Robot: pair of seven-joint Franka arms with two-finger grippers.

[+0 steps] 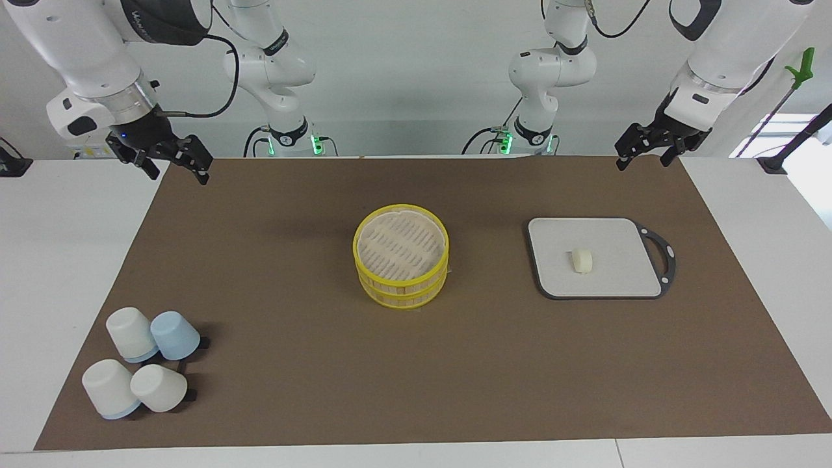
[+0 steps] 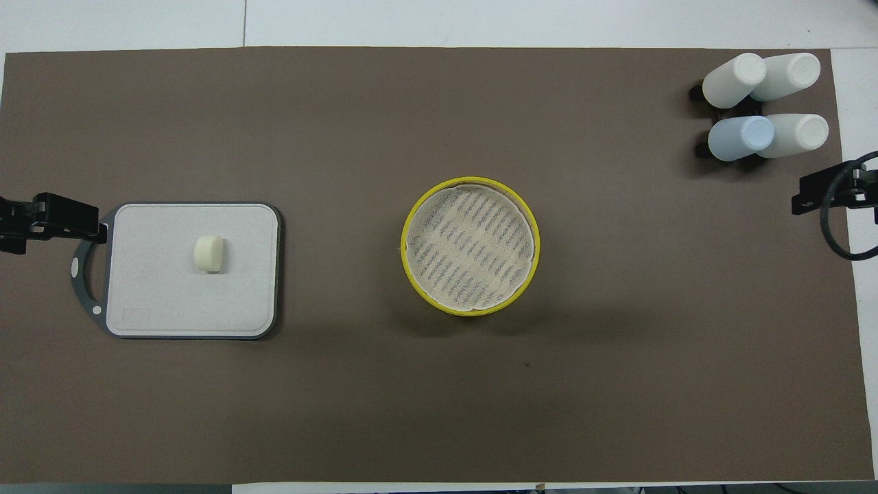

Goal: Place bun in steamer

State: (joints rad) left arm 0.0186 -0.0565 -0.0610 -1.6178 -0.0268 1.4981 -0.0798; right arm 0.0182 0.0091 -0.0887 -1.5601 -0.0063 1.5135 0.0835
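Matt brown mat [image 1: 416,364]; smooth doughy bun [image 1: 582,260].

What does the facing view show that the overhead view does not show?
Only the facing view shows the arms, their bases, and the steamer's two slatted tiers from the side. Only the overhead view shows the steamer's round top straight down. Both show the bun on the cutting board, four cups, the left claw and right claw, raised.

No text, number or sign can be read for certain. The right arm's dark upper band [image 1: 162,19] carries pale lettering, too small to make out. The cutting board [image 2: 158,302] bears a faint rectangular mark near one corner, illegible.
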